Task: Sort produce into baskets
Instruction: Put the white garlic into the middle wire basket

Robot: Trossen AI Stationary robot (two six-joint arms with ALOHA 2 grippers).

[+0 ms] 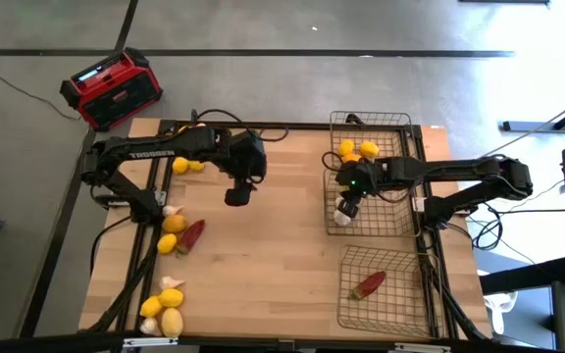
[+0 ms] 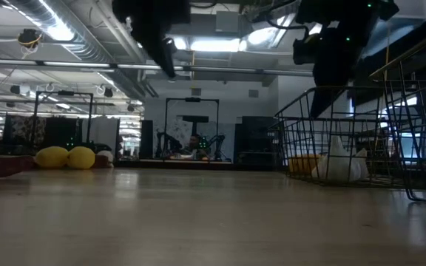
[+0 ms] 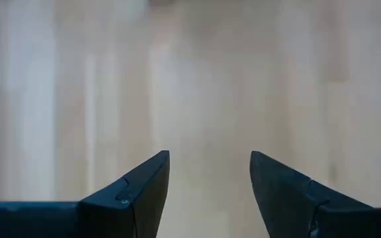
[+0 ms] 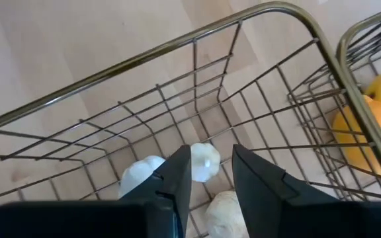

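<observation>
Sorting partly done: lemons [image 1: 358, 150], garlic bulbs [image 1: 342, 218] and one chili [image 1: 369, 284] already in baskets [image 1: 381, 227]; more produce [image 1: 170, 224] left on bench [image 1: 263, 255]. Right hand [image 4: 211, 173] slightly parted above garlic, gripping nothing; left hand [image 3: 209, 175] parted, empty.

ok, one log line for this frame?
left gripper open, empty, over table | right gripper open above garlic in middle basket | stage: garlic dropped
</observation>
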